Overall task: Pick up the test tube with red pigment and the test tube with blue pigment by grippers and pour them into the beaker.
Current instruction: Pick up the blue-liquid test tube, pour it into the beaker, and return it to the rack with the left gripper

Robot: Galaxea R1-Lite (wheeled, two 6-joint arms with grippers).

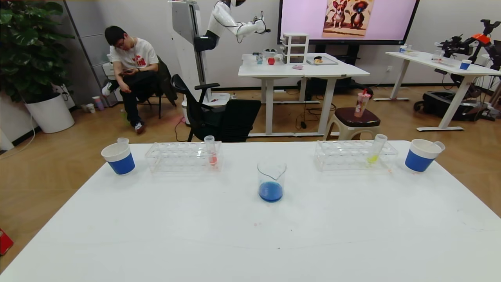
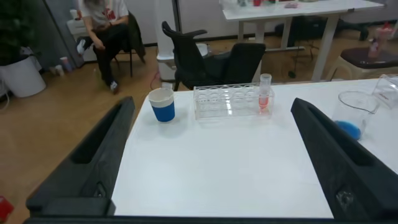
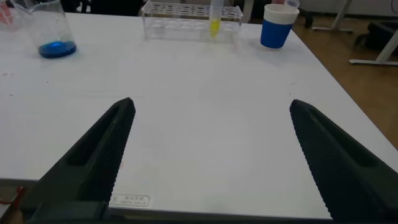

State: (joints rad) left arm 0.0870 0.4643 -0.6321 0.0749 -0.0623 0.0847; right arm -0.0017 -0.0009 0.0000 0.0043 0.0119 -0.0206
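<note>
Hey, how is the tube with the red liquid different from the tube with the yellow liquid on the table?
The red tube stands near upright at the inner end of the left rack; the yellow tube leans noticeably in the right rack. The red tube holds orange-red liquid in its tip, the yellow tube a yellow-green one. Both are slender clear tubes, each alone in its clear rack, flanking the beaker of blue liquid.

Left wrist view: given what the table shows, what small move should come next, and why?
Probably advance the open left gripper toward the slender clear tube with red liquid, upright in the clear plastic rack. The clear glass beaker already holds blue liquid, and nothing is held. The right gripper hangs open over the white table.
</note>
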